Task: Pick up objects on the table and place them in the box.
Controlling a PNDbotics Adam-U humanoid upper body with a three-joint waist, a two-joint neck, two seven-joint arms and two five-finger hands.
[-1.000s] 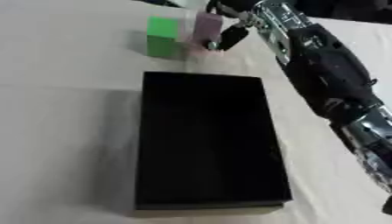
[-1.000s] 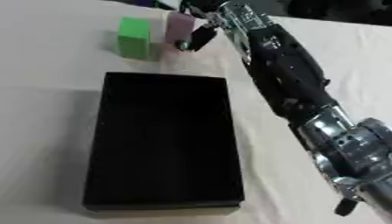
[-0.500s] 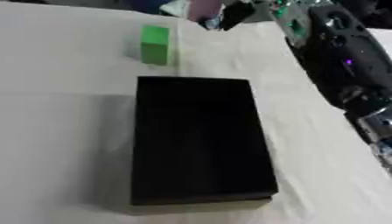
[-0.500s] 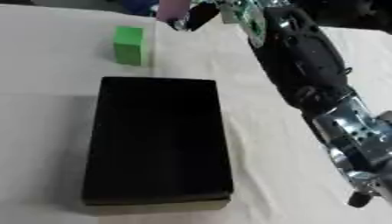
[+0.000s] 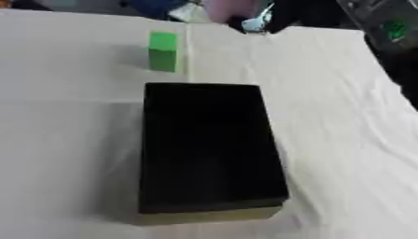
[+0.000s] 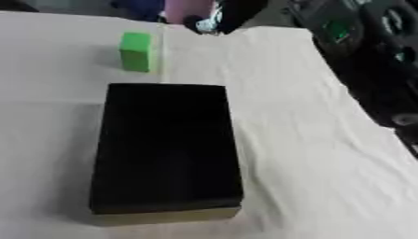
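A black open box (image 5: 208, 149) lies in the middle of the white cloth-covered table. A green block (image 5: 163, 50) stands upright beyond the box's far left corner. My right hand (image 6: 227, 14) is up at the top edge of the view, blurred, with its fingers curled on a pink block (image 6: 184, 9) that hangs above the table's far side. The pink block is partly cut off by the top edge. My right arm (image 6: 367, 51) runs down the right side. The left hand shows in neither view.
The white cloth (image 5: 335, 116) is wrinkled to the right of the box. Dark and blue shapes (image 5: 159, 7) sit past the table's far edge. Bare cloth lies left and right of the box.
My right hand has lifted the pink block away from beside the green block and carried it up toward the top edge. The green block has stayed in place.
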